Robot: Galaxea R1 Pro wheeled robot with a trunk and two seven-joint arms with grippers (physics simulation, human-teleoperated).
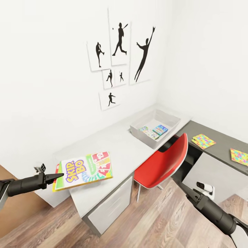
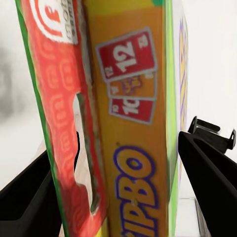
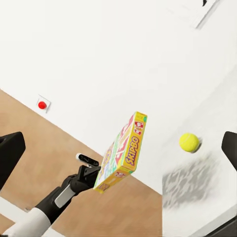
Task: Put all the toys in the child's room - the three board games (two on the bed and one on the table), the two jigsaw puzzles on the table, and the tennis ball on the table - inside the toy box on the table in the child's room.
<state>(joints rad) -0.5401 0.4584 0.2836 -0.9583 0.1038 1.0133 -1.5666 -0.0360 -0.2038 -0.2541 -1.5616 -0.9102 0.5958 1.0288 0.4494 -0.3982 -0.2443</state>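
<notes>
From the head camera, we see our left gripper clamped on one edge of the Skip-Bo box, holding it flat over the near end of the desk, above the desk's near left corner. Farther along, at the desk's far end by the wall corner, the toy box carries two smaller game boxes inside. A red chair stands tucked against the desk's front edge. On the lower dark section to the right lie two jigsaws, one near its front edge and another farther right. Our right gripper hangs low over the wood floor, and we cannot tell from here how its fingers stand. From the left wrist, the Skip-Bo box sits between the two dark fingers, which press on its faces. From the right wrist, our two fingers stand wide apart with nothing between them; beyond them the left gripper grips the Skip-Bo box in mid-air, and the tennis ball rests on the desk top, well apart from the box. A red knob marks the wall.
</notes>
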